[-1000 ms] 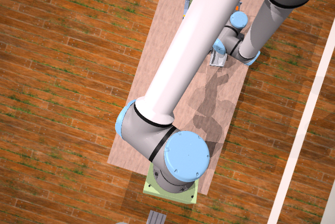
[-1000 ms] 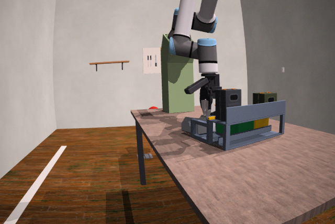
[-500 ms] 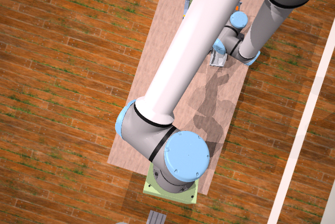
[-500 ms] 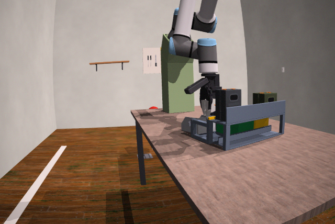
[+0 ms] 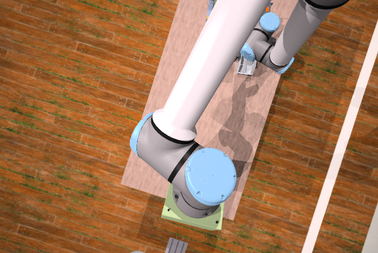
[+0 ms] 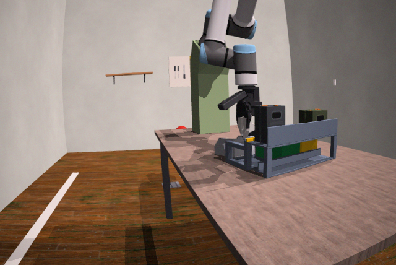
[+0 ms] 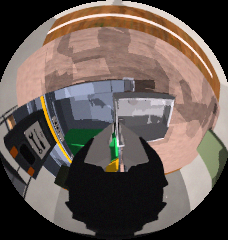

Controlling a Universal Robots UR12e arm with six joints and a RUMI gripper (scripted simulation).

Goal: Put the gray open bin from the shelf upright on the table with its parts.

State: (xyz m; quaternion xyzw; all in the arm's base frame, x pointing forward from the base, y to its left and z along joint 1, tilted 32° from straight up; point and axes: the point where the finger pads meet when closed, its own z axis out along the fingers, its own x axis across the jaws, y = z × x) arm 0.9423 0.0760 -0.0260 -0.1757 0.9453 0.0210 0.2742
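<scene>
The gray open bin (image 5: 245, 67) (image 6: 221, 147) (image 7: 144, 116) sits upright on the table (image 5: 183, 45) (image 6: 288, 198) (image 7: 94, 55), just off the end of the blue-gray shelf rack (image 6: 300, 131) (image 7: 84, 102). My gripper (image 6: 243, 131) (image 7: 116, 122) points straight down over the side of the bin nearest the rack. Its fingers are pressed together on that thin side wall. The bin's inside looks gray with pale patches, and I cannot make out its parts. In the overhead view the wrist hides the fingers.
The rack holds a black case (image 6: 271, 116) (image 7: 31, 142), an olive box (image 6: 312, 115), and a green box (image 6: 281, 152) and a yellow box (image 6: 308, 145) on its lower level. A tall green cabinet (image 6: 209, 105) stands behind the table. The table's edge lies left of the bin.
</scene>
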